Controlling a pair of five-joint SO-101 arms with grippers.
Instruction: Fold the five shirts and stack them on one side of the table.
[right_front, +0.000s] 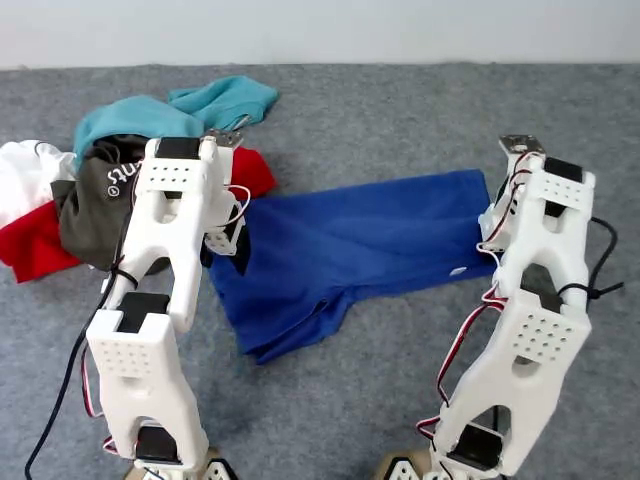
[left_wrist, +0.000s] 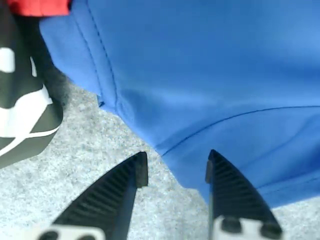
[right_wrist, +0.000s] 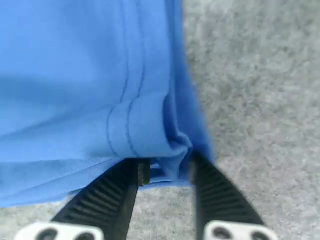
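Five shirts in all: one blue shirt (right_front: 370, 240) lies spread mid-table on the grey table (right_front: 400, 110), and four more are heaped at the far left: teal shirt (right_front: 225, 100), red shirt (right_front: 35, 250), white shirt (right_front: 25, 175) and dark shirt (right_front: 90, 215). The left arm hides part of the heap. The left gripper (left_wrist: 174, 162), fingers spread, straddles the blue shirt's edge, while the right gripper (right_wrist: 167, 170) has its bunched hem between parted fingers.

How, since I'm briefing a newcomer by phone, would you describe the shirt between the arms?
On the grey carpeted table, look to the middle, right of the clothes heap. The royal-blue fabric shirt lies spread out alone, whereas its teal, red, white and dark neighbours are bunched together.
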